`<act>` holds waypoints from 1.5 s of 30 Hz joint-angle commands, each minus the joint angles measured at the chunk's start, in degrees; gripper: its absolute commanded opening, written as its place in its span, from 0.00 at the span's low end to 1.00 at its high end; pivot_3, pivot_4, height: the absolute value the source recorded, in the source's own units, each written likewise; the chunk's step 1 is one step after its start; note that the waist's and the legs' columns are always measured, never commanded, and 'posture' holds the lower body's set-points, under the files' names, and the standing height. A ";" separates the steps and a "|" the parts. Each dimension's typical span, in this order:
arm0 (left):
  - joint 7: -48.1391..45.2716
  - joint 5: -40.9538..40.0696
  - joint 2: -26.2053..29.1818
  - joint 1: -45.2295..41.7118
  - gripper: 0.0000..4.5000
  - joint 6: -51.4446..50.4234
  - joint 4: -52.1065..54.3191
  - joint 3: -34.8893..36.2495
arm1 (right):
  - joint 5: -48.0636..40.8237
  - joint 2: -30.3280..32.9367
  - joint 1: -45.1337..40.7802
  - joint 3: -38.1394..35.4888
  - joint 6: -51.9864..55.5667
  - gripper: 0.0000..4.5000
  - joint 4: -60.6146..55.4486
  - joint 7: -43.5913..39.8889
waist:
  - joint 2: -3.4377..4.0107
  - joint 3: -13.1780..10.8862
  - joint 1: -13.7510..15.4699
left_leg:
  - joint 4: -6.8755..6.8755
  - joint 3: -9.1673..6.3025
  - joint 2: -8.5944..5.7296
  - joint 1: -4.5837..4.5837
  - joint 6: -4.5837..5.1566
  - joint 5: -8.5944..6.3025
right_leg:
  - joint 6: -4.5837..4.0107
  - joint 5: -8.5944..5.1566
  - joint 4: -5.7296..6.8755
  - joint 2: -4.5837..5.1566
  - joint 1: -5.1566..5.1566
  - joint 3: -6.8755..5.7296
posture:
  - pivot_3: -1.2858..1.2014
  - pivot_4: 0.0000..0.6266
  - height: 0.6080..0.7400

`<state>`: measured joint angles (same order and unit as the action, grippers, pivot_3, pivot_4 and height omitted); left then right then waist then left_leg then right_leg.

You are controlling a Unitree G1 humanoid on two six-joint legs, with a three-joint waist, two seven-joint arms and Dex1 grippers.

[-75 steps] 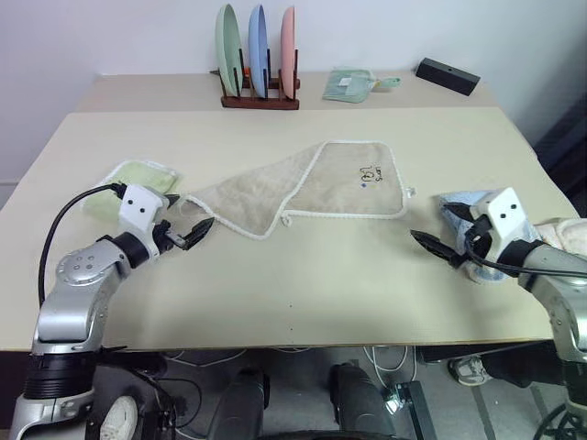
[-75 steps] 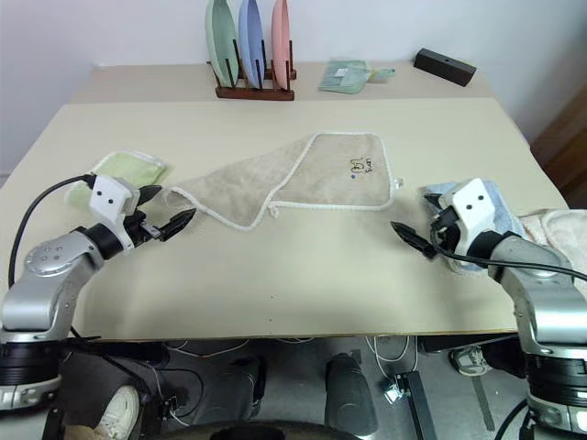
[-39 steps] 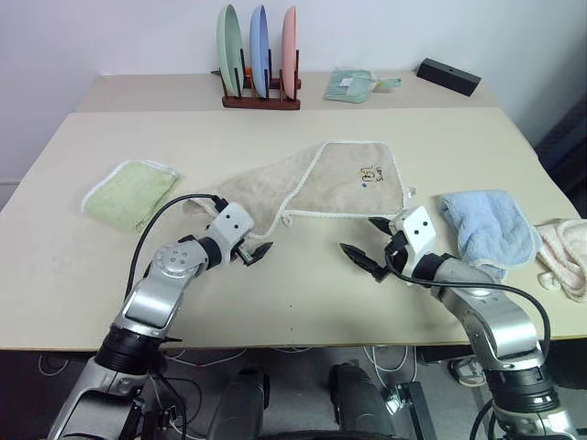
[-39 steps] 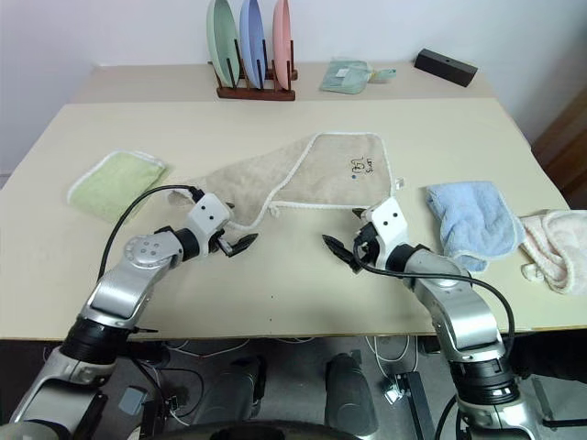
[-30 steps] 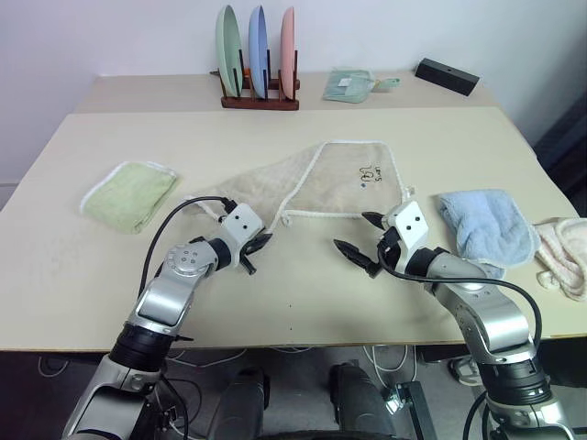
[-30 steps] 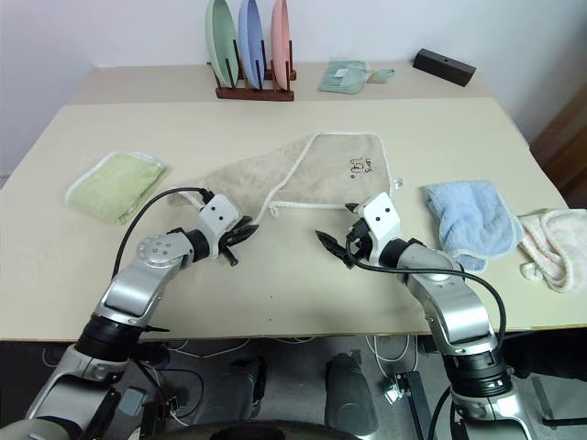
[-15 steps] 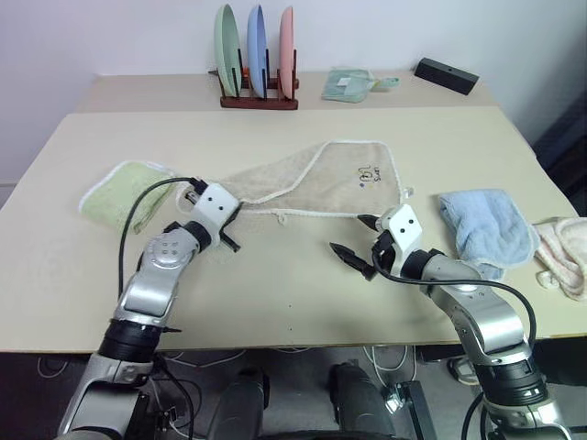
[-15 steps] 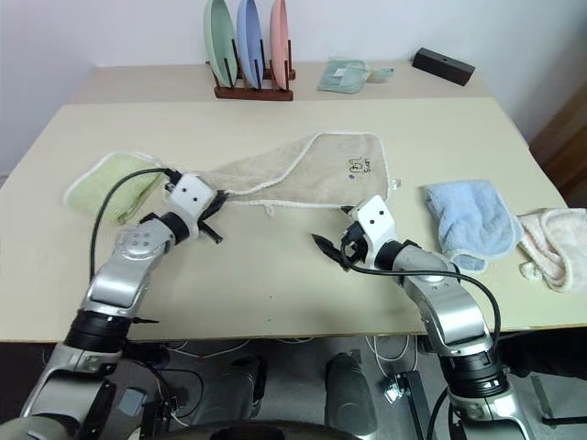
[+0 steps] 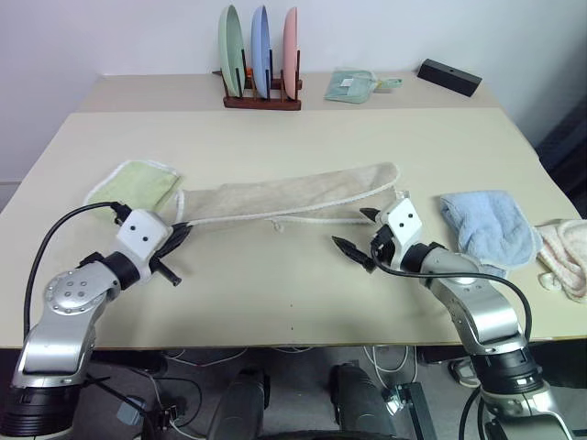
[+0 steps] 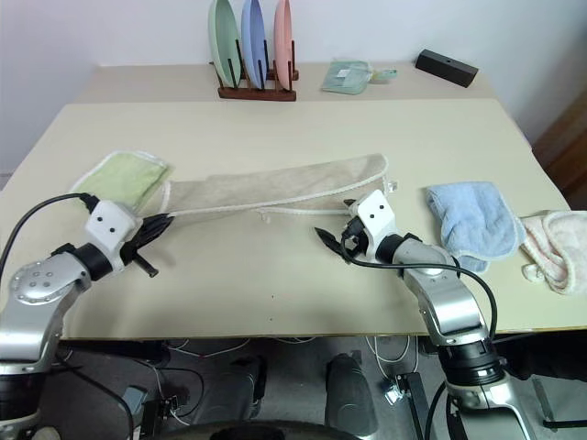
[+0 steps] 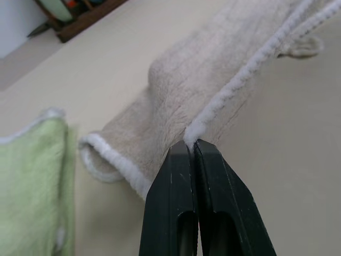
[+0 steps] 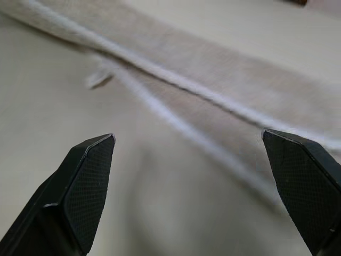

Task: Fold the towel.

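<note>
while left claw (image 9: 176,234) pinches towel (image 9: 284,195) edge

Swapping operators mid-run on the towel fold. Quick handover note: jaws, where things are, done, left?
Left gripper: jaws shut on the white edging of the beige towel, at its left end beside the green towel.
Right gripper: jaws open wide, holding nothing, just in front of the towel's right end.
Towel: lies as a long, narrow, bunched band across the middle of the table, not a neat fold. Blue towel sits to its right, apart from it.
Done: the left end is gripped.
Left: probably grip the right end with the right gripper, spread the towel flat, then fold it.
</note>
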<state>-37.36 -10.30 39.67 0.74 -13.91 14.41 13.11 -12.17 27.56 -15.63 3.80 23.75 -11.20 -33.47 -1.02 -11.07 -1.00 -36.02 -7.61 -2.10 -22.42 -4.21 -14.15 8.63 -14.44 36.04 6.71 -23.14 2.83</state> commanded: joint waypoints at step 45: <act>3.47 3.98 -1.51 0.02 0.00 5.91 -7.11 -1.15 | 45.55 5.82 -37.28 18.90 -60.35 0.01 67.20 23.99 | 0.03 -0.02 -1.68 | 0.06 0.05 0.00 0.01 -0.01 0.01 | 0.09 0.06 0.05 0.00 -0.07 0.03 | 0.52 0.24 1.00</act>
<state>-34.36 -6.60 38.09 0.43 -8.38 5.39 11.48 33.81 33.27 -51.25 23.34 -35.44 56.78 -10.34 -0.99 -11.09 -2.68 -35.96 -7.57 -2.10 -22.41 -4.23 -14.14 8.72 -14.37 36.09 6.71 -23.21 2.86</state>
